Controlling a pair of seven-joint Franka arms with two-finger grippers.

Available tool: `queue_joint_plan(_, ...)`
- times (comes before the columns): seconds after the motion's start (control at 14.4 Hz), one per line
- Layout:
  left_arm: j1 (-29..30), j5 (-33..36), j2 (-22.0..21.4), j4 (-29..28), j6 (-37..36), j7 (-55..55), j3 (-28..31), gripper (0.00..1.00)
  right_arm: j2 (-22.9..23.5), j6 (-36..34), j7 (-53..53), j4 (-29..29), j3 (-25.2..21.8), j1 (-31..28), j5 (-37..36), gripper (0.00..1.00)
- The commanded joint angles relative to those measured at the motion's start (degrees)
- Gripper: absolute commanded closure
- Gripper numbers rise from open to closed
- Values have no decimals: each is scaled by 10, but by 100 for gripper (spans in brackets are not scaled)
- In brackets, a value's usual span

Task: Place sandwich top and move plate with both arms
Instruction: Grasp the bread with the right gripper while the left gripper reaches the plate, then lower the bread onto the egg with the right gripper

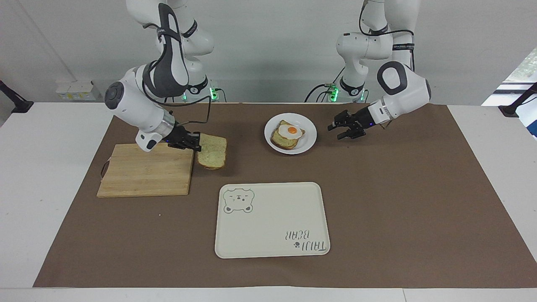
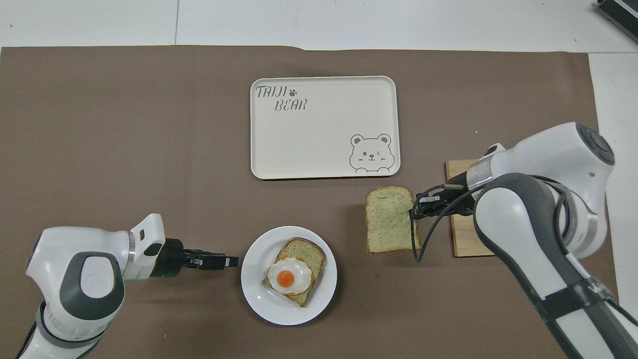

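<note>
White table (image 1: 42,176), brown mat (image 1: 398,201) bearing plate (image 1: 309,142), tray (image 1: 272,235), cutting board (image 1: 142,176)

Lighting: bright, even, diffuse, from above. Shadows: soft, faint on the brown mat (image 1: 377,201) under both arms. Focus sharp throughout; slight glare on the plate (image 2: 259,299).

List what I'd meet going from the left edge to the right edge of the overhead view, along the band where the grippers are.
left gripper → plate with egg toast → sandwich top → right gripper → cutting board
</note>
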Motion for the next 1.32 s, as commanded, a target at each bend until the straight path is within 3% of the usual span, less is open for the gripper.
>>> queue_joint_plan(0.0, -10, -31, 10, -18, 17, 27, 6, 39, -39, 32, 20, -49, -2, 16, 44, 100)
queue_joint_plan(0.28, -13, -45, 22, -23, 20, 51, 7, 40, -58, 90, 76, -83, -1, 95, 86, 100)
queue_joint_plan(0.49, -13, -46, 22, -23, 20, 51, 7, 40, -53, 176, 133, -108, -1, 161, 119, 100)
queue_joint_plan(0.69, -13, -46, 22, -23, 20, 51, 7, 40, -38, 220, 178, -113, -1, 223, 119, 100)
queue_joint_plan(1.04, -13, -46, 23, -24, 20, 51, 7, 40, -36, 248, 179, -156, -1, 245, 129, 100)
queue_joint_plan(1.25, -13, -46, 23, -23, 20, 51, 7, 40, -8, 323, 181, -158, -1, 283, 217, 100)
